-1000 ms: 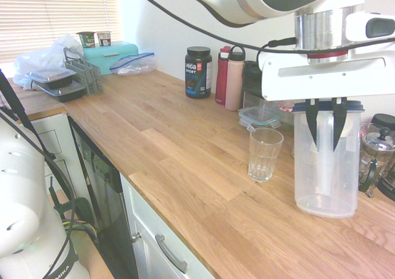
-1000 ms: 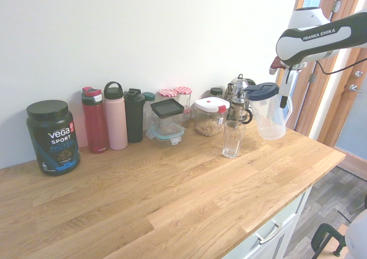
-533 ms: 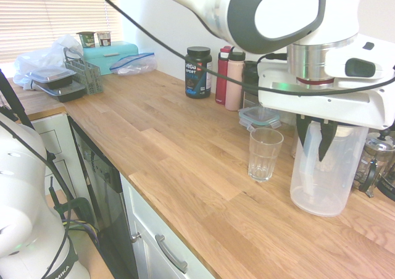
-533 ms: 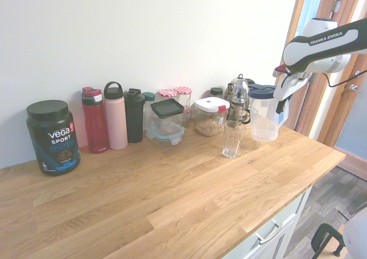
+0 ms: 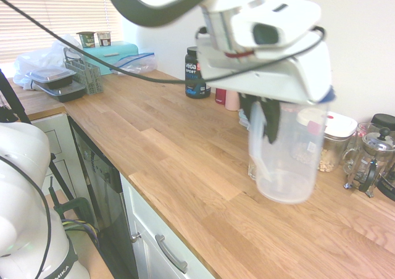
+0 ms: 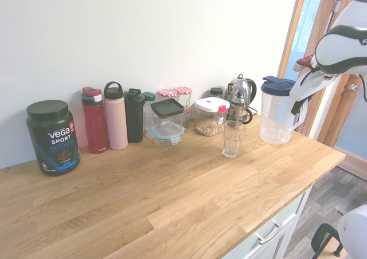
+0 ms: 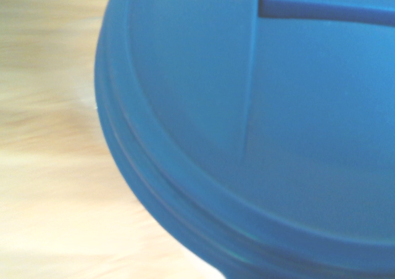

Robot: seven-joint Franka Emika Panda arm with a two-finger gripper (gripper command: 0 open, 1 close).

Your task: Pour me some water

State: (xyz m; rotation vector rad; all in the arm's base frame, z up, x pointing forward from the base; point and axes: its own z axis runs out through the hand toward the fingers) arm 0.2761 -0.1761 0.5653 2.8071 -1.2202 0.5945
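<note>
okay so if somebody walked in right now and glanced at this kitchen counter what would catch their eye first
Probably the clear jug with the blue lid, held up off the wooden counter by the white arm's claw, which is shut on its handle near the counter's door end. Next, the empty drinking glass standing alone on the counter in front of the jars. Then the row along the wall: a black Vega tub, then red, pink and black bottles.

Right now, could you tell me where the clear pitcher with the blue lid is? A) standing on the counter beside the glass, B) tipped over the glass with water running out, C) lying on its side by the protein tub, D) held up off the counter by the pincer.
D: the pitcher hangs from the shut pincer, its base above the counter, apart from the glass.
</note>
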